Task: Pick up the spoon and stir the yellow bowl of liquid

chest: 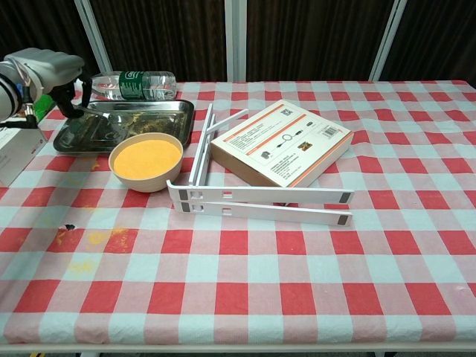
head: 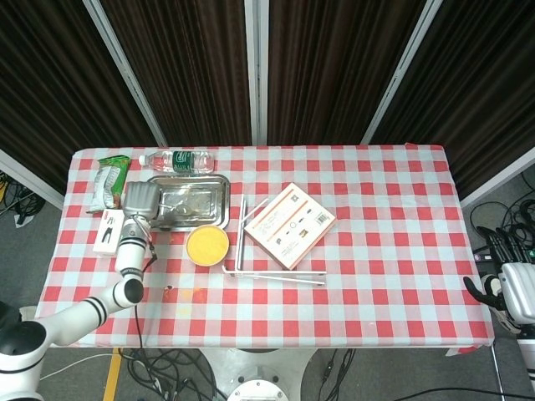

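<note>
Steel tray (chest: pixel 119 125) at the bench's far left has my left hand (chest: pixel 44 71) curled at its left rim. I can make out the spoon in the tray, but cannot tell whether I hold it. To the right and nearer sits the yellow bowl (chest: pixel 146 161), its liquid smooth, and I judge stirring is done, while my right hand (head: pixel 501 280) hangs empty with fingers apart, off the right edge.

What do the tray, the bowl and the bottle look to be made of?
Tray: bare metal, probably steel, going by its dull grey reflective sheen.
Yellow bowl: looks like matte plastic or ceramic; cannot tell which.
Bottle: clear plastic, see-through with a green label wrap.
</note>
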Motion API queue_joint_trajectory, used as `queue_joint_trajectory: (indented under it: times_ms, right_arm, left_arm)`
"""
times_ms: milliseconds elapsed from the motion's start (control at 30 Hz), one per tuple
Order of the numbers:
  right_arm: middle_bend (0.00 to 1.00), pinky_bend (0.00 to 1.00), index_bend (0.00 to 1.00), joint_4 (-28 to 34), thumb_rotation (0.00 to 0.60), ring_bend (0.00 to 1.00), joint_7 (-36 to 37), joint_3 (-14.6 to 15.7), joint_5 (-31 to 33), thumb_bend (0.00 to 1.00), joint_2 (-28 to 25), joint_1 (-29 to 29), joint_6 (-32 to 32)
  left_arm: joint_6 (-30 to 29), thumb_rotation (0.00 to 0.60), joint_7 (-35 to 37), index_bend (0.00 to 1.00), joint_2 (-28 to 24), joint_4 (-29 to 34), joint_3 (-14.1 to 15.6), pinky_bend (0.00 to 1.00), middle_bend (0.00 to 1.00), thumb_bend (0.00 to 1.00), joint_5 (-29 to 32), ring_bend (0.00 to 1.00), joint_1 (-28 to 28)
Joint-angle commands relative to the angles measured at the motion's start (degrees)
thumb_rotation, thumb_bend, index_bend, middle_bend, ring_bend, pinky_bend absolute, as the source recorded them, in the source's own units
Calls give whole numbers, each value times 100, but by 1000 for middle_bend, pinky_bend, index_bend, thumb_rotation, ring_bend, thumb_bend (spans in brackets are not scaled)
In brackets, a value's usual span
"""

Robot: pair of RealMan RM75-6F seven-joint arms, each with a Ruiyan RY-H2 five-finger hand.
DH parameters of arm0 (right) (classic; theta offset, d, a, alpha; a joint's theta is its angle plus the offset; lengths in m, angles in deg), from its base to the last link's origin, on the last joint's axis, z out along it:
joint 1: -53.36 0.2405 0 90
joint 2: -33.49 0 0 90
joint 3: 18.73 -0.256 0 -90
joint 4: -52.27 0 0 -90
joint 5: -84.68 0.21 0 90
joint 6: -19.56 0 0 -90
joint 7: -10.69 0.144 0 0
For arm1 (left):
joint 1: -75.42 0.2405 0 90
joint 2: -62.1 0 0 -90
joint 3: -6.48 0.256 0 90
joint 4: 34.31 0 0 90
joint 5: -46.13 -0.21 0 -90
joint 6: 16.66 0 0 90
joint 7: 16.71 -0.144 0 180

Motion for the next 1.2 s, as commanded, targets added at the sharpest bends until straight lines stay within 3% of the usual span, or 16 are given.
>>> queue_joint_trajectory:
  times_ms: [33, 200, 400, 567, 700, 767, 967, 1200]
  right_arm:
    - [100, 71, 21, -4, 600, 0, 3, -4, 8, 217, -1, 2, 7]
    - [100, 71, 21, -24, 600, 0, 30, -7, -5, 216, 4, 8, 6]
    - [101, 71, 21, -60, 600, 0, 78, -13, 18, 217, -28, 11, 32]
    - [96, 71, 20, -111, 600, 0, 146, -1, 83, 212, -62, 15, 130]
    - [76, 69, 21, -170, 600, 0, 231, 6, 75, 187, -53, 41, 188]
    - [69, 53, 21, -203, 600, 0, 248, 6, 68, 187, -36, 50, 198]
    - [56, 22, 21, -289, 600, 0, 289, 19, -18, 190, 114, 30, 86]
    - [57, 6, 20, -188, 600, 0, 192, 107, -146, 191, 179, -32, -18]
  left_arm:
    - [219, 600, 53, 436, 51, -88, 55, 979, 976, 429, 201, 920, -108]
    - [84, 600, 159, 283, -106, 219, 150, 971, 929, 428, 207, 881, -53]
    - [-792, 600, 584, 257, -785, 1283, 313, 916, 795, 426, -437, 729, 385]
    - [-1894, 600, 979, 288, -1785, 2704, 709, 665, 644, 348, -1273, 524, 1194]
    - [-2545, 600, 1177, 288, -2446, 3370, 1122, 409, 467, 229, -1782, 370, 1806]
    - [-2808, 600, 1497, 288, -2751, 3719, 1331, 360, 431, 215, -1998, 335, 2168]
    - [-3864, 600, 1909, 288, -3049, 4125, 2010, 320, 412, 210, -2772, 316, 3157]
    - [-4640, 600, 2274, 288, -3001, 4115, 2410, 301, 412, 210, -3401, 316, 3904]
